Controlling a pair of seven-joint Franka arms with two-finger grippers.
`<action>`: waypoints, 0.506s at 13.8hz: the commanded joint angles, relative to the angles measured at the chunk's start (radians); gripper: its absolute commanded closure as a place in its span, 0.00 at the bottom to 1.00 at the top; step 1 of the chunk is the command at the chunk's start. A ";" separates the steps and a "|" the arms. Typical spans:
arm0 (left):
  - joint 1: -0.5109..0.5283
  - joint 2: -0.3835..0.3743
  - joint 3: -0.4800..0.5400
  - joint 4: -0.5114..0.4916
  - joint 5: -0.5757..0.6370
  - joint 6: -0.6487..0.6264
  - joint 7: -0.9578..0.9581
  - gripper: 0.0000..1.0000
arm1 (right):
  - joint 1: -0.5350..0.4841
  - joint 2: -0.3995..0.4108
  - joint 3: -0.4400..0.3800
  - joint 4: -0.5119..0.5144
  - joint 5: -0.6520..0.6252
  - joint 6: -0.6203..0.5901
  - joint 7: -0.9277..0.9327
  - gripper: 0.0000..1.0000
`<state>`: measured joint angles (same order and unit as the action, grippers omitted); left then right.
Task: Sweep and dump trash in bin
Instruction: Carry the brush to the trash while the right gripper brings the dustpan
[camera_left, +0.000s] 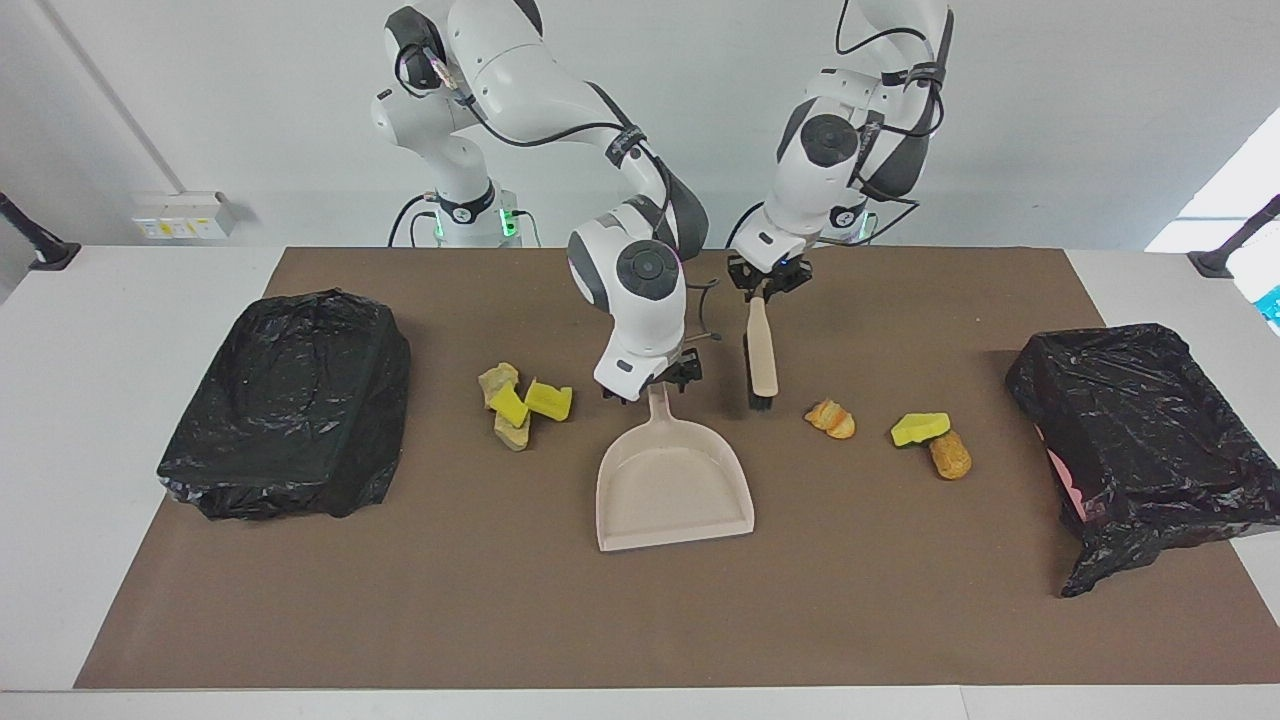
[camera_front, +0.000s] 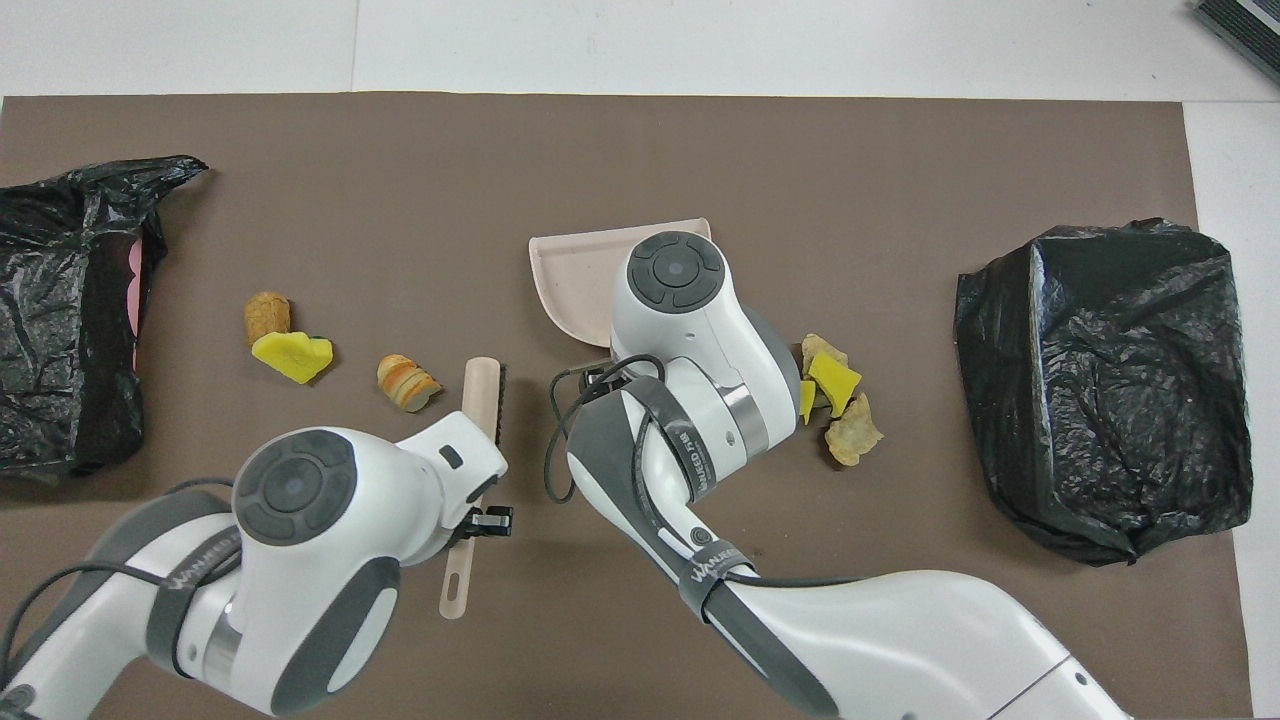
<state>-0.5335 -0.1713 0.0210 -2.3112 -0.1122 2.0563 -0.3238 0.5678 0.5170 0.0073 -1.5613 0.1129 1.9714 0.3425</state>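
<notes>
— Where's the trash (camera_left: 522, 402) against the pincers?

— Mid-frame in the facing view, in two clusters. One lies just beside the right gripper (camera_left: 655, 386), toward the right arm's end. That gripper's jaws stand wide at the dustpan (camera_left: 672, 490) handle's tip.

— And the other cluster (camera_left: 925, 438)?

— Toward the left arm's end. Its bread lump (camera_left: 831, 418) is near the bristles of the brush (camera_left: 762, 352). The left gripper (camera_left: 768, 284), upper centre, is clamped on the brush handle.

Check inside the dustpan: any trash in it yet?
The dustpan shows a bare beige floor in the facing view, no trash in it. In the overhead view the right arm covers only part of the pan, so much of it shows there, also bare.
</notes>
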 joint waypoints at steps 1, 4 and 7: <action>0.085 0.077 -0.013 0.131 0.071 -0.079 0.096 1.00 | -0.005 -0.043 0.005 -0.051 0.008 0.015 -0.033 0.02; 0.185 0.182 -0.012 0.339 0.078 -0.223 0.234 1.00 | -0.005 -0.040 0.006 -0.037 -0.001 -0.009 -0.033 0.07; 0.291 0.223 -0.012 0.432 0.111 -0.245 0.362 1.00 | -0.005 -0.037 0.006 -0.031 -0.002 -0.011 -0.031 0.59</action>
<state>-0.3077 0.0027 0.0218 -1.9652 -0.0202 1.8579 -0.0262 0.5712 0.5016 0.0073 -1.5722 0.1128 1.9654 0.3418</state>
